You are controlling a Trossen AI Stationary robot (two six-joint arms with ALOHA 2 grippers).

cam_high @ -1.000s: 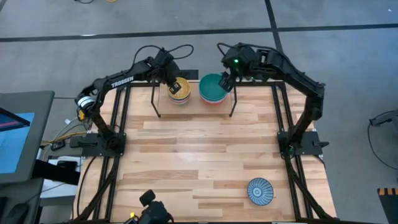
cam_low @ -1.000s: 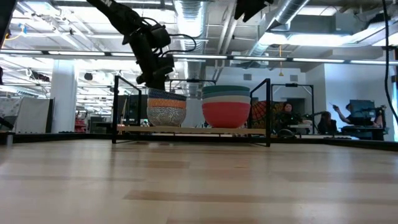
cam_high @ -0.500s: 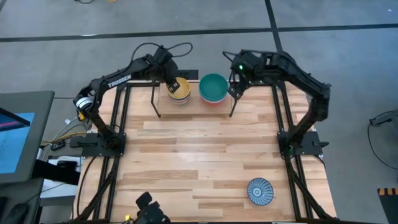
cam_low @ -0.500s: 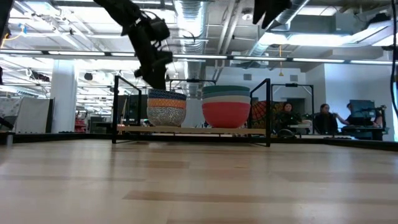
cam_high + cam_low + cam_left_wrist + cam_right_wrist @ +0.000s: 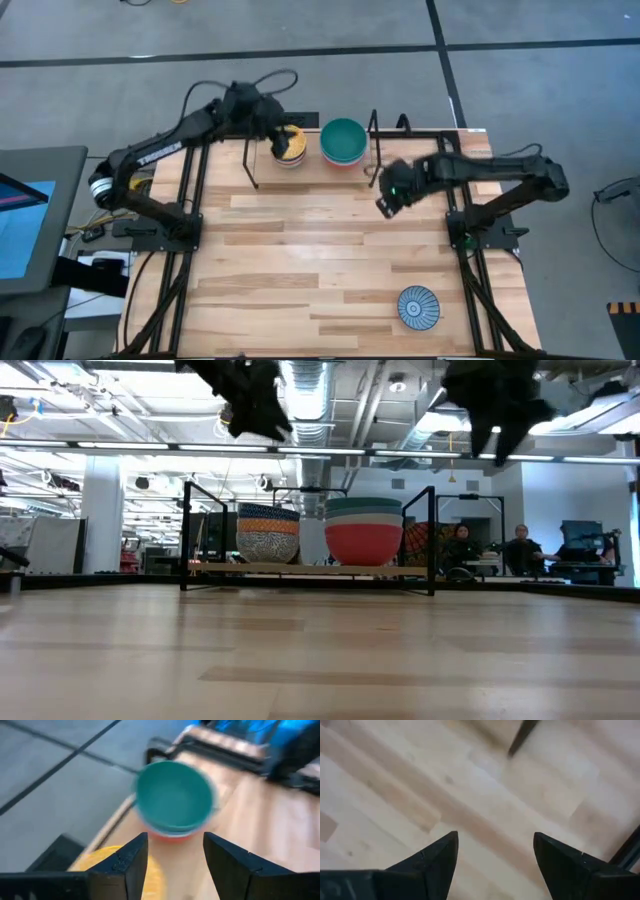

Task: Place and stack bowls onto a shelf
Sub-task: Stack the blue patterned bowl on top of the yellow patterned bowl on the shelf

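Now two upright bowl stacks, teal-topped (image 5: pixel 343 141) and yellow-patterned (image 5: pixel 288 143), sit side by side on the shelf (image 5: pixel 310 568); a striped bowl (image 5: pixel 417 306) sits well apart on the table (image 5: pixel 300 260). Both the left gripper (image 5: pixel 175 851) and right gripper (image 5: pixel 495 851) are spread wide, empty.

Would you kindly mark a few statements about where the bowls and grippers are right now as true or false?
1. Two stacks of bowls stand on the shelf. True.
2. The blue-white striped bowl sits on the shelf. False: it lies on the table, near the front right.
3. The right gripper holds a bowl. False: its fingers are open and empty above bare table.
4. The teal bowl tops the stack with the red-orange bowl at the bottom. True.
5. The left gripper is open and empty. True.
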